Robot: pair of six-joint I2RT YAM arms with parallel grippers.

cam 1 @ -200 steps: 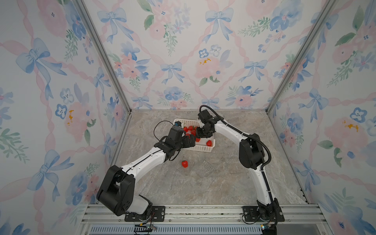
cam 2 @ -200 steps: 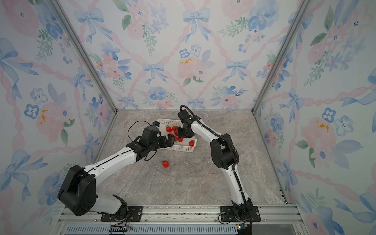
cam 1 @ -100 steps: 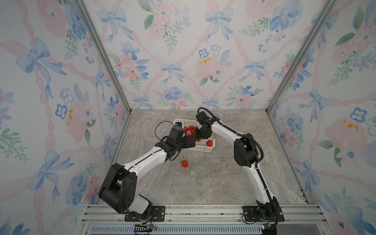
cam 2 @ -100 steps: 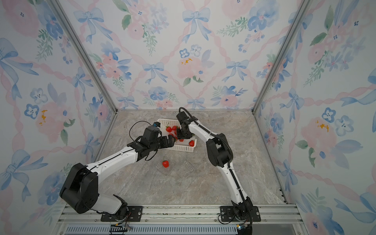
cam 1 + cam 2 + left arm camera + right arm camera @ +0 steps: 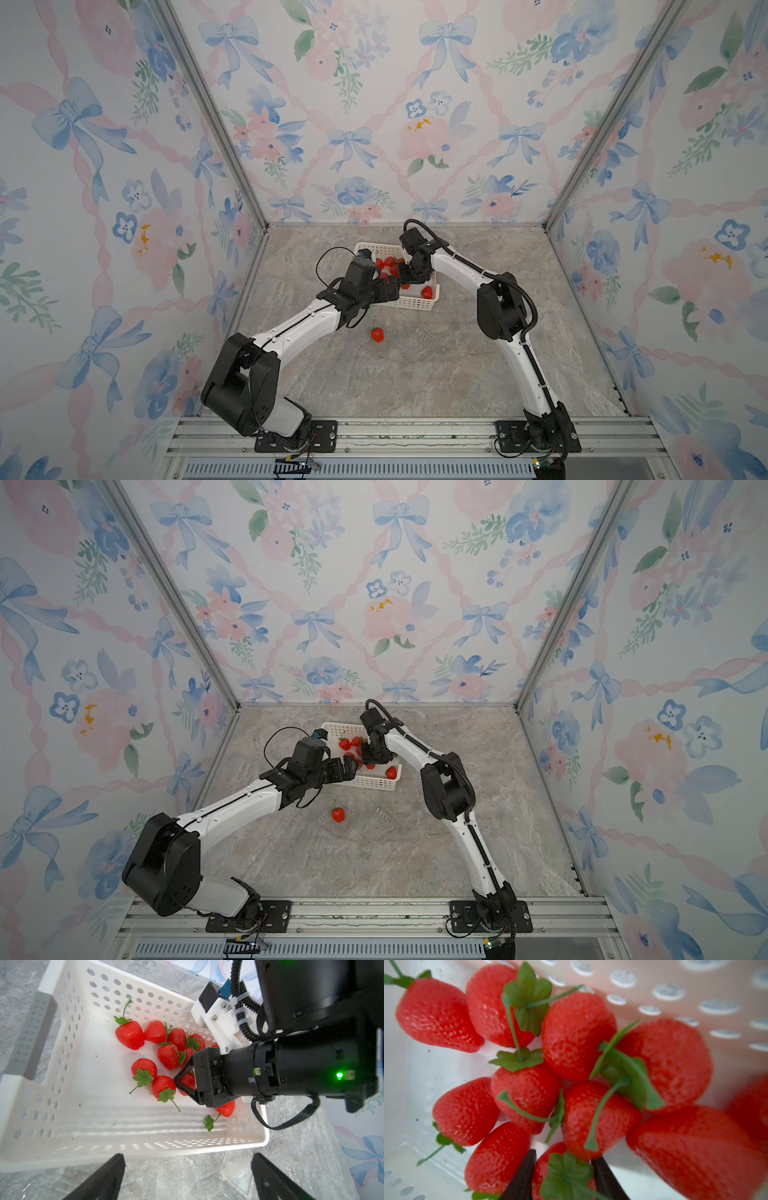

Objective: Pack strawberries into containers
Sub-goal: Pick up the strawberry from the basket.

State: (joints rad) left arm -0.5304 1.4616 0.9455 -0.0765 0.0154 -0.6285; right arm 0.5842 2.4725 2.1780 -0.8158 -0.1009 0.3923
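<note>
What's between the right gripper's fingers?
One strawberry, leafy cap toward the camera, flanked by the right gripper; shown in the right wrist view.

We see approx. ten glossy red strawberries (image 5: 129, 1035) w/ green caps, bunched on their sides in the white basket (image 5: 68, 1093); a lone berry (image 5: 338, 814) sits apart on the surface, within the faint outline of a clear ribbed container (image 5: 323, 820); a second container (image 5: 385, 818) lies just beside.
</note>
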